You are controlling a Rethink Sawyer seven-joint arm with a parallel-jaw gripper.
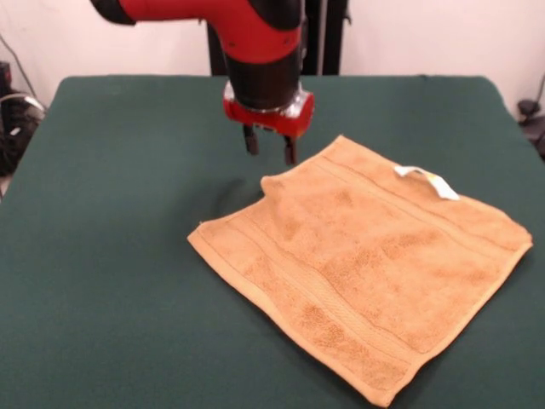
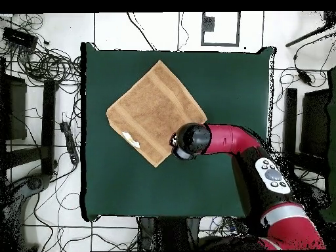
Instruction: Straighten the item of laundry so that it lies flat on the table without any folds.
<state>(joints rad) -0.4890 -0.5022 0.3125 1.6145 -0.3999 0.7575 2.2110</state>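
Note:
The golden-orange towel [image 1: 366, 256] lies spread as a diamond on the dark green table [image 1: 111, 213], right of centre. Its white tag loop [image 1: 426, 181] sits on the far right edge. The towel's far left edge is rucked up midway along, so the edge there looks notched. My gripper [image 1: 271, 146] hangs just above and behind that ruck, open and empty, with its fingers pointing down. In the overhead view the towel [image 2: 154, 108] shows with its tag [image 2: 130, 138], and the arm's wrist [image 2: 190, 141] hides the gripper beside the towel's edge.
The table's edges [image 2: 85, 131] lie well away from the towel except at the near right in the front view. Cables and equipment [image 2: 39, 59] lie on the floor around the table. The red arm [image 2: 243, 141] reaches in over the table.

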